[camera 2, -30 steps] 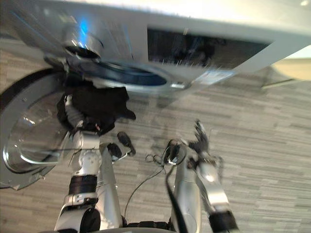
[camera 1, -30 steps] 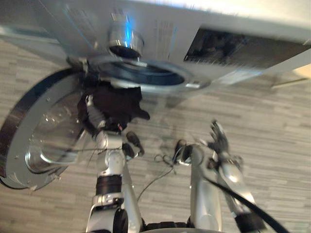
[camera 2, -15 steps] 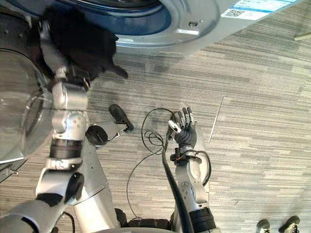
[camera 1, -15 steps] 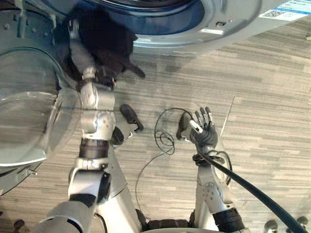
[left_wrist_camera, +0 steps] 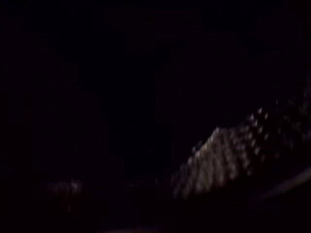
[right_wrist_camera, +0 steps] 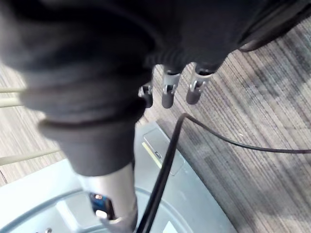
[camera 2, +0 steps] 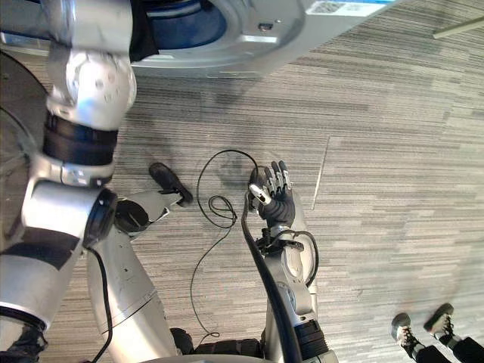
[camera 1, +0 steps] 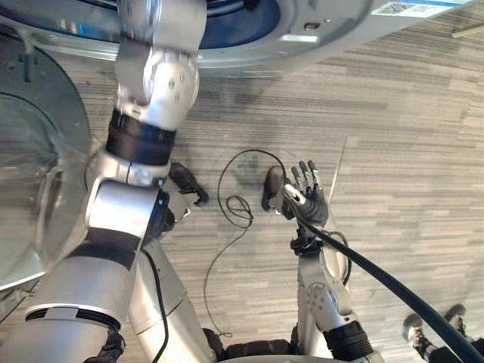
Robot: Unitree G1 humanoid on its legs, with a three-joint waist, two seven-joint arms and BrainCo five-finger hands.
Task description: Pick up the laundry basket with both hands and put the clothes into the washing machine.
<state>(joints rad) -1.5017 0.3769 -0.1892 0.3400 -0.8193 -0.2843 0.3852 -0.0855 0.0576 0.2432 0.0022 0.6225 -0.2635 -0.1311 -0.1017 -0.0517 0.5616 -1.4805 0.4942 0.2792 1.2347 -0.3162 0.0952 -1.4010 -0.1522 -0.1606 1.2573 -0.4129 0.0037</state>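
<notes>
The right hand (camera 1: 308, 201) hangs over the wood-grain floor (camera 1: 408, 151), just toward 4 o'clock from the middle of the head view. Its fingers (right_wrist_camera: 167, 93) are straight and it has hold of nothing. Its arm comes up from 6 o'clock. In the right wrist view those straight fingers point toward the pale front panel of the washing machine (camera 1: 302, 39), apart from it.

The machine lies across 12 o'clock of the head view, its silver rim ringing a blue drum mouth (camera 1: 242, 17). The left arm (camera 1: 155, 76) runs from 7 o'clock up to 11 o'clock and passes in through that mouth. The left hand is hidden inside the drum, so how far it is open cannot be told, but it most likely still has hold of dark clothes. The left wrist view gives darkness and a faint field of pale dots (left_wrist_camera: 218, 155).

The machine's round glass door (camera 1: 34, 189) stands open at 9 o'clock, beside the left arm. At 5 o'clock, well apart from the right hand, a person's shoes (camera 2: 401, 330) rest on the floor.
</notes>
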